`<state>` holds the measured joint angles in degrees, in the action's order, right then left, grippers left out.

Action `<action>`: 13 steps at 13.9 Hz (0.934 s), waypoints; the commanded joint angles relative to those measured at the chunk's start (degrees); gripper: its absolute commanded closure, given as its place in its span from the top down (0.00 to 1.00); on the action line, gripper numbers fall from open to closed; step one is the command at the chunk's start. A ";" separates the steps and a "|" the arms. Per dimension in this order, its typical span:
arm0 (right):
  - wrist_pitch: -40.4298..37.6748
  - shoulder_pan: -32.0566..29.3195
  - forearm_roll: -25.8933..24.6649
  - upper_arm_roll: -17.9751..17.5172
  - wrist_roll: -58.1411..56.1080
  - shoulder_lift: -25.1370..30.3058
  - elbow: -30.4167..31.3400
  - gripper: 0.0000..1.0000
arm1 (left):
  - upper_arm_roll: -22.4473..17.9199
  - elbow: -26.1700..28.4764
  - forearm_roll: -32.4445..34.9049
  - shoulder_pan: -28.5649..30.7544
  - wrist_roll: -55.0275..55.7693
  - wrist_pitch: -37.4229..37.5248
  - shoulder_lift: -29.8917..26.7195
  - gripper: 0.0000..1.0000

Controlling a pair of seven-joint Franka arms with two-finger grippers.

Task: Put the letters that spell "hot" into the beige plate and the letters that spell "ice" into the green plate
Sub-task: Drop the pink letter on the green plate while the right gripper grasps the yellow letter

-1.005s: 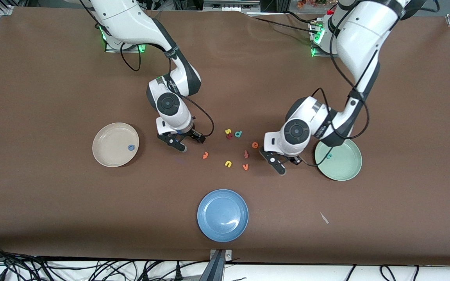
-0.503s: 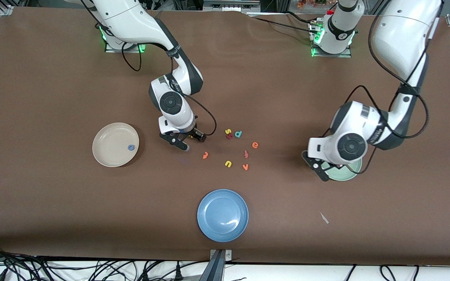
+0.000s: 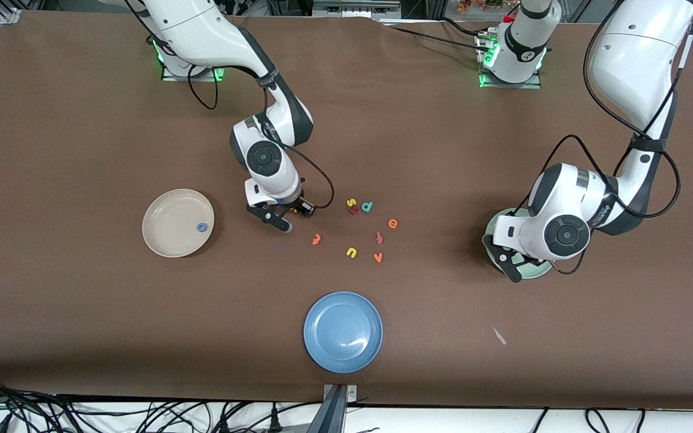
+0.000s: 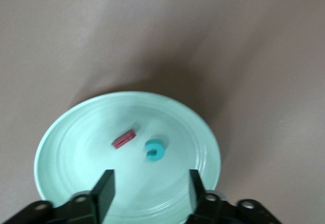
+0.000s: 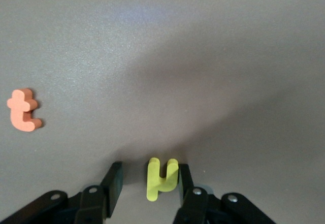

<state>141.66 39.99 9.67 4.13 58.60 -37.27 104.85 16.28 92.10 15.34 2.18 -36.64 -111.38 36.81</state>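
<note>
My left gripper (image 4: 150,191) hangs open over the green plate (image 4: 76,173). In that plate lie the dark red "i" (image 4: 124,138) and the teal "c" (image 4: 155,150). In the front view the left arm covers most of the green plate (image 3: 536,272). My right gripper (image 5: 147,183) is low at the table, open, with the yellow "h" (image 5: 161,178) between its fingers; one finger touches the letter and a gap remains at the other. The orange "t" (image 5: 23,109) lies close by. The blue "o" (image 3: 201,227) sits in the beige plate (image 3: 169,222). The orange "e" (image 3: 392,224) lies on the table.
Loose letters lie mid-table: a teal "d" (image 3: 367,207), a yellow "s" (image 3: 351,202), a yellow hooked letter (image 3: 351,252), a redder t-like letter (image 3: 379,237) and an orange "v" (image 3: 378,257). A blue plate (image 3: 343,331) sits nearer the front camera.
My left gripper has swung from beside the loose letters to over the green plate and opened; the red "i" now lies in the plate. My right gripper's fingers have narrowed around the "h".
</note>
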 commanded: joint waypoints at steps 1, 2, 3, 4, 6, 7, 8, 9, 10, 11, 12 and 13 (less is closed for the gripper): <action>0.90 0.53 0.97 0.35 -1.03 -0.52 -0.26 0.30 | 1.39 0.10 -4.50 -0.41 0.51 0.19 -0.95 1.00; 0.90 0.53 0.97 0.35 -1.12 -0.52 -0.26 0.22 | 1.48 0.01 -5.83 -0.94 2.17 0.20 -0.95 1.00; 0.90 0.53 0.97 0.35 -1.04 -0.52 -0.26 0.14 | 1.91 0.01 -6.72 -1.55 4.10 0.20 -0.95 1.00; 0.99 0.53 0.97 0.35 -0.95 -0.61 -0.26 0.07 | 2.79 -0.17 -7.25 -2.52 6.47 0.20 -0.86 1.00; 0.81 0.36 0.97 0.26 -1.21 -0.52 -0.78 0.00 | 3.06 -0.96 -7.25 -6.90 13.48 -0.50 -0.51 1.00; -0.41 -0.17 0.71 0.43 -1.56 0.00 -1.48 0.00 | 3.06 -1.48 -7.25 -8.84 18.22 -0.59 -0.25 1.00; -5.03 -1.48 0.53 0.70 -3.74 0.18 -3.58 0.00 | 3.06 -1.49 -7.08 -10.68 22.96 -0.68 0.19 1.00; -10.21 -2.54 0.79 0.87 -6.89 0.27 -5.86 0.00 | 3.06 -1.49 -7.16 -12.27 27.19 -2.08 0.19 1.00; -12.44 -2.98 0.71 1.92 -9.10 0.96 -6.32 0.00 | 3.06 -1.14 -7.34 -13.07 30.71 -4.18 0.28 1.00; -12.98 -2.99 0.36 3.84 -11.47 1.23 -6.32 0.00 | 3.06 -0.96 -7.34 -14.12 33.62 -4.98 0.54 1.00; -13.60 -2.99 0.27 5.43 -15.67 2.37 -5.80 0.00 | 3.06 -1.14 -8.21 -15.35 37.13 -6.12 1.33 1.00; -15.52 -2.99 0.44 7.19 -19.98 3.51 -5.10 0.00 | 3.06 -1.14 -8.31 -17.27 40.99 -8.31 1.95 1.00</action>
<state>129.39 37.37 9.65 9.00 45.68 -36.13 98.87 19.86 91.49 8.55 -12.86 -1.45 -116.81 37.39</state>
